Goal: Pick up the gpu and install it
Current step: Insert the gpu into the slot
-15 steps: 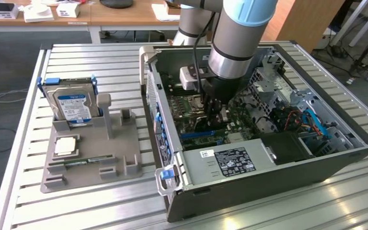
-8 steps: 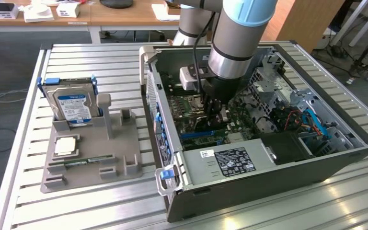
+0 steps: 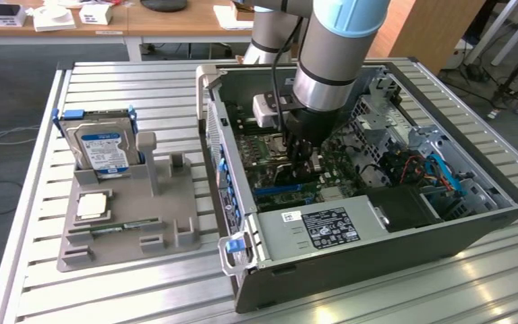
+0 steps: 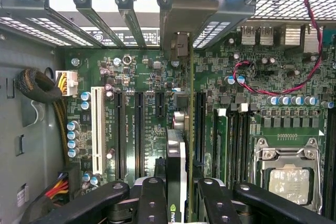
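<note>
The gpu shows edge-on in the wrist view, a thin dark card with its silvery end bracket up against the case's rear slot openings. My gripper is shut on it, one black finger on each side. The card stands upright over the green motherboard, in line with a long slot between the black slots and the RAM slots. In the exterior view my gripper reaches down into the open computer case, low over the board.
A power supply fills the case's front corner. The CPU socket and a red-black wire lie to one side of the card. On the exterior view's left, a grey tray holds a hard drive, a CPU and a RAM stick.
</note>
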`<state>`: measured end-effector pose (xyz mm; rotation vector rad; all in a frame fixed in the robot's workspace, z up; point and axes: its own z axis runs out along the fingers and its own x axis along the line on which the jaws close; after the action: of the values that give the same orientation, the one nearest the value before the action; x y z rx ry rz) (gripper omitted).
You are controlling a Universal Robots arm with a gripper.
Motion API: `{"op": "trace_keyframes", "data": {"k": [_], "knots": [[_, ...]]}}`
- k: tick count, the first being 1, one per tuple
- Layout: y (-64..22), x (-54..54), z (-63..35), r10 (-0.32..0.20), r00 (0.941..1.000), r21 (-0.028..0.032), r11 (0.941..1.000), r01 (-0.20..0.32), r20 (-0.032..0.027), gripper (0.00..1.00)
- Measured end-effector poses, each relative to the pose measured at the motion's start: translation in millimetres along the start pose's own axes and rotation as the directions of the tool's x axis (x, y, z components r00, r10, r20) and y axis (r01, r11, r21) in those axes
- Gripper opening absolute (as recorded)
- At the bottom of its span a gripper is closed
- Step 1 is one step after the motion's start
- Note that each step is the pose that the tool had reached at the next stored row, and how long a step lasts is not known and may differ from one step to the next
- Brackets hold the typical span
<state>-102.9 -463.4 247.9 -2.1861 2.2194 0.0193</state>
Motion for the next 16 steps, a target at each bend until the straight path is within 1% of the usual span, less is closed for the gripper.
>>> {"op": "trace_keyframes", "data": {"k": [2,8,12,16], "knots": [[0.0,0.0,0.2,-0.001,1.0,0.0017,1.0,0.001,0.0001,0.28],[1.4,0.0,0.3,-0.001,1.0,0.0036,1.0,0.001,0.0002,0.28],[1.9,0.0,0.7,-0.002,1.0,0.0069,1.0,0.002,0.0002,0.28],[2.2,0.0,0.7,-0.002,1.0,0.0074,1.0,0.002,0.0002,0.28]]}}
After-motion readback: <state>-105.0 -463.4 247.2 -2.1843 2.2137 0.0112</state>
